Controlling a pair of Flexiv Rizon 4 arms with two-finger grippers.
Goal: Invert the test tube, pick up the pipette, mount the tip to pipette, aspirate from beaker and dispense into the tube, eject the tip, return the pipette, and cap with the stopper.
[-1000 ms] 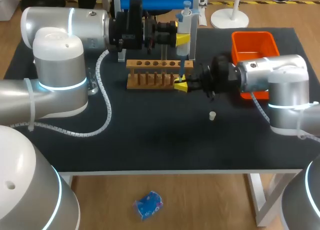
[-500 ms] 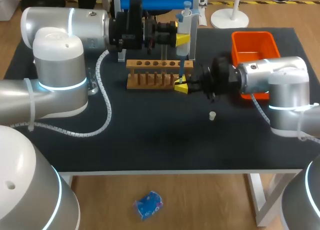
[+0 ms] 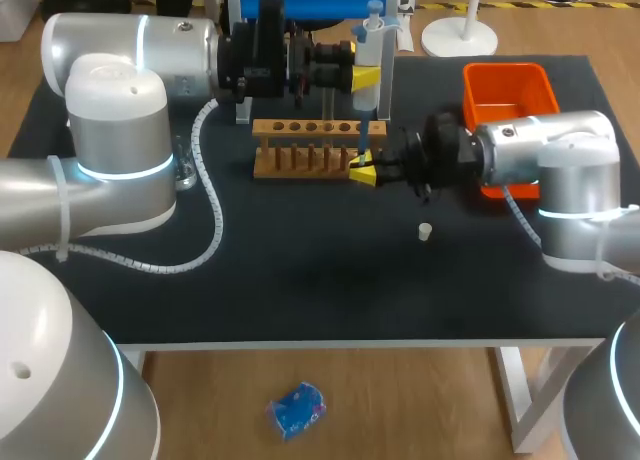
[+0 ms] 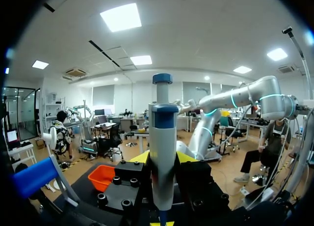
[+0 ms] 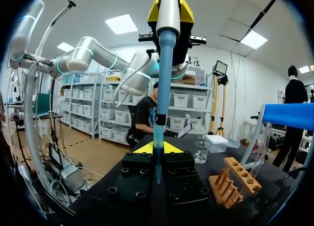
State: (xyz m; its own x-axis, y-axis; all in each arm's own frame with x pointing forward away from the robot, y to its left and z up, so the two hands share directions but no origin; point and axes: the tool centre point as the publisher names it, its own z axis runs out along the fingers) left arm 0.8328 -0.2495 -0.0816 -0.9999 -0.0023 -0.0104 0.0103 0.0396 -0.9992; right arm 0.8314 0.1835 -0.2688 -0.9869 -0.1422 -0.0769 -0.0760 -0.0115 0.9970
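Black table [image 3: 300, 280], orange bin [image 3: 510, 85] at my right. My left gripper [image 3: 365, 78] clamps the pipette [image 3: 370, 50], its lower end pointing into the pipette tip [image 5: 157, 163], which is pinched in my right gripper [image 3: 362, 168].

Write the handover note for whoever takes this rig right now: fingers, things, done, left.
Left gripper: fingers shut on the pipette, held upright over the right end of the wooden rack.
Right gripper: fingers shut on the pipette tip beside that end; the pipette's lower end points down into it.
Stopper lies loose on the table near the right gripper; beaker stands toward the table's left side.
Done: pipette picked up, tip being mounted. Whether any liquid has gone into the tube cannot be told.
Left: finish mounting the tip, aspirate from the beaker, dispense into the tube, eject tip, return pipette, cap the tube.
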